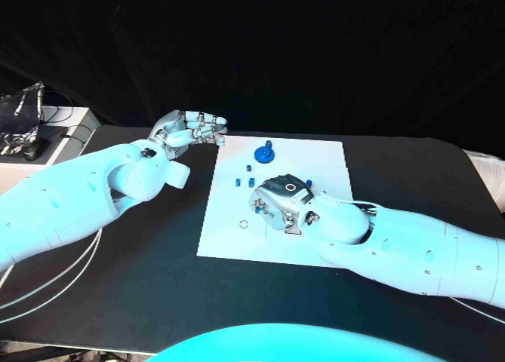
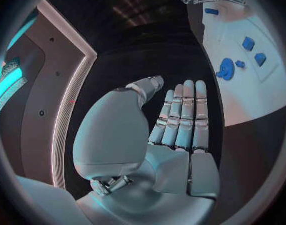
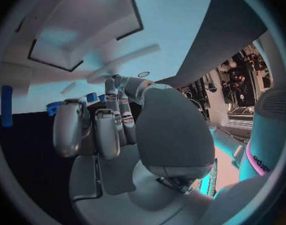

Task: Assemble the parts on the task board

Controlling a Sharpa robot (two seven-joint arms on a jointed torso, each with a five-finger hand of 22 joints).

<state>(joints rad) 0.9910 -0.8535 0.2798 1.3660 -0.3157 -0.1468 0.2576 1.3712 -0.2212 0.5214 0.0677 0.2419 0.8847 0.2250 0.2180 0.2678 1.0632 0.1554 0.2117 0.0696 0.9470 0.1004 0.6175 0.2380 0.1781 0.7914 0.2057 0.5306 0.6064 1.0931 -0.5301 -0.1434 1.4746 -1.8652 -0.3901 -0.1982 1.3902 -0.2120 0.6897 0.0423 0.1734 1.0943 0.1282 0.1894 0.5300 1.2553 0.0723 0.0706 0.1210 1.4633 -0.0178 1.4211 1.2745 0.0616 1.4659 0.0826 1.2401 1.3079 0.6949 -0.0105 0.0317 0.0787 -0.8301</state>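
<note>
The board (image 1: 318, 162) lay mid-frame in the head view. The right hand (image 1: 283, 204) hovered over its centre, fingers curled, grasp unclear. The left hand (image 1: 192, 128), fingers straight and empty, sat upper left, beside the board. A wheel (image 1: 264, 154) lay near the board's top edge.

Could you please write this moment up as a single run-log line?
left hand: open, beside the task board, holding nothing | right hand: over the board's middle, grasp unclear | round blue part: lying loose on the board
</note>
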